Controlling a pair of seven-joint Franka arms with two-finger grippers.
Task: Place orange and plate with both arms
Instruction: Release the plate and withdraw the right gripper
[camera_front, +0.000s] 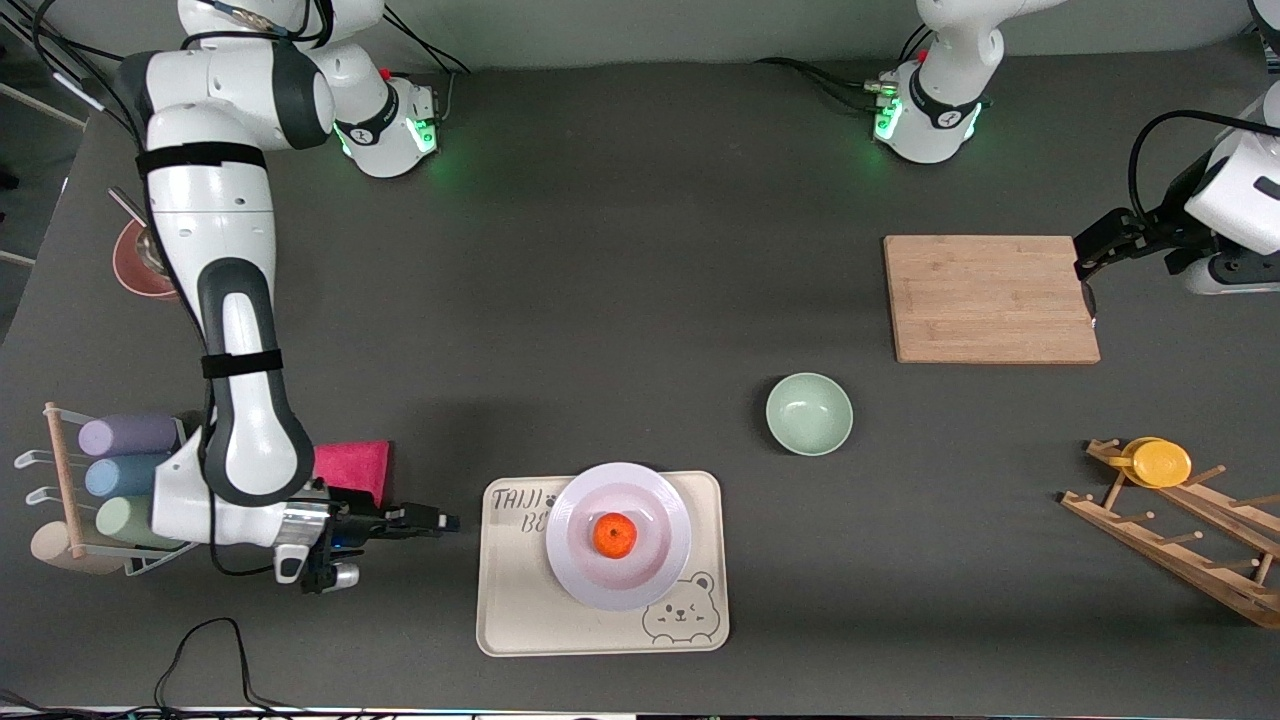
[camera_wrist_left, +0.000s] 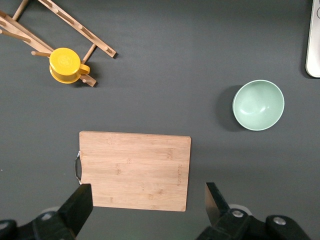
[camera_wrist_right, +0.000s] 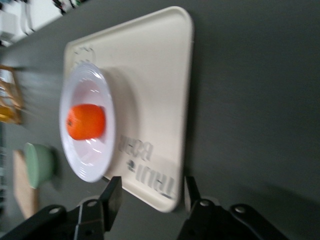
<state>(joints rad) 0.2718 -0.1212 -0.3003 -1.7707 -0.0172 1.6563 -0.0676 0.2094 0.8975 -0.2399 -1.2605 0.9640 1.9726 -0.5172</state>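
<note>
High front camera, two wrist views

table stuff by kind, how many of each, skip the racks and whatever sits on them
Fruit: 1, the orange
Plates: 1, the plate
Bowls: 2, the green bowl and the pink bowl
Trays: 1, the cream tray
Cutting boards: 1, the wooden board
Cloths: 1, the pink cloth
Total: 7

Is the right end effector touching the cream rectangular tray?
Apart. The front view shows dark table between the right end effector and the cream rectangular tray; its fingers are open and empty.
</note>
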